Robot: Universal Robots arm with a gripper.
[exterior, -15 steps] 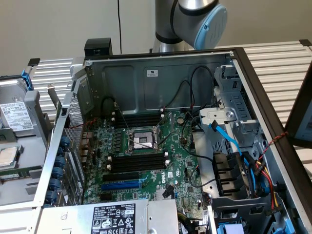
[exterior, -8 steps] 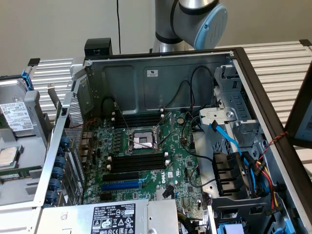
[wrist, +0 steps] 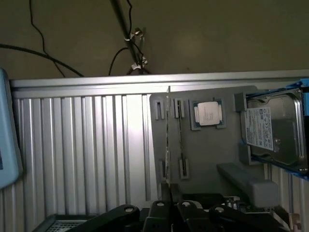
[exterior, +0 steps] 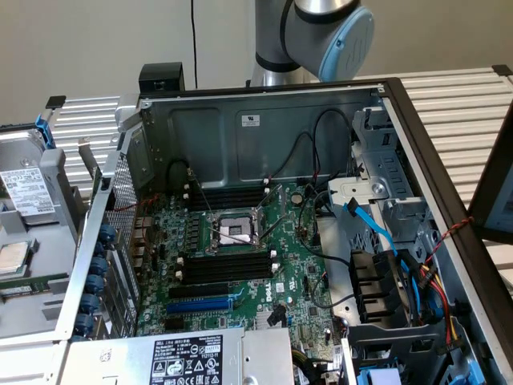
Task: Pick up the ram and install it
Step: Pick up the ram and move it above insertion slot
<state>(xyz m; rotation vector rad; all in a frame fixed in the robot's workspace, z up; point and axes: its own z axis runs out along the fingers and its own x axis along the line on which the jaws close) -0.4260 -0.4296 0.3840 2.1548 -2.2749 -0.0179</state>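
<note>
The open computer case (exterior: 240, 132) lies well apart from the pincer (wrist: 170, 205), which hangs off the arm (exterior: 321, 28) over the slatted table (wrist: 77, 145). Just ahead of the pincer is a grey tray (wrist: 207, 154). The ram (wrist: 168, 140) hangs on edge above the tray's clips and runs straight away from the pincer, in line with its middle. The ram is already lifted and the pincer holds it. The pincer is clenched on the ram.

To one side of the pincer's line, past the ram, a hard drive (wrist: 270, 128) sits at the tray's far edge. A processor chip (wrist: 208, 114) rests in its pocket between the drive and the ram.

The step in hand looks like the carry after the pick. To do it well, the pincer should probably stay square to the stick's long edge and clear of the two pairs of clips. It should go straight up before moving across, since the neighbouring holder is just beside it and a skewed move could twist the stick.

The wrist view gives the ram's edge-on line and its alignment with the pincer. The exterior view gives the motherboard (exterior: 264, 241) inside the case, with its black memory slots (exterior: 228, 266) standing empty near a blue slot (exterior: 199, 305).
</note>
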